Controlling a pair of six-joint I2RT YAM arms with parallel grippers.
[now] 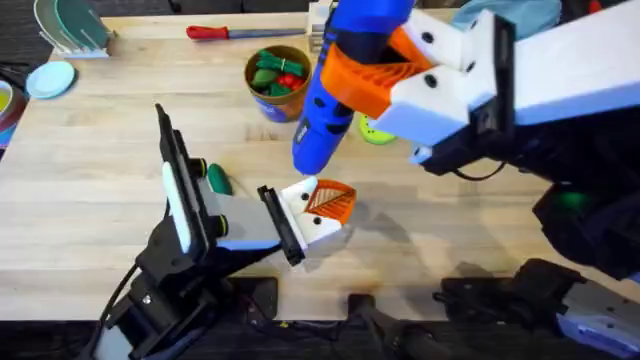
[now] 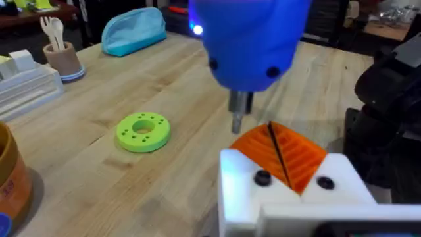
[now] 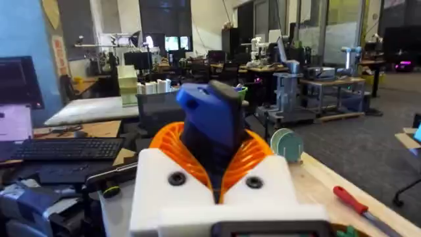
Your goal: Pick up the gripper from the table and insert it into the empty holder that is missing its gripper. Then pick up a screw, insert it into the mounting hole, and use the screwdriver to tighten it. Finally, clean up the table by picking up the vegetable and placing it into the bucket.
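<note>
Jaws: right gripper pinching the screwdriver, held above mid-table, bit just over the holder. Left gripper's opening cannot be told. Screwdriver likely heavy, rigid, smooth; grasp mid-barrel.

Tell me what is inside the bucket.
The bucket holds green toy vegetables and something red on top. Anything beneath them is covered, and its bottom cannot be seen.

screwdriver: you're seeing blue
bucket: showing tan-orange, blue patch
disc: bright green
table: light wood grain
</note>
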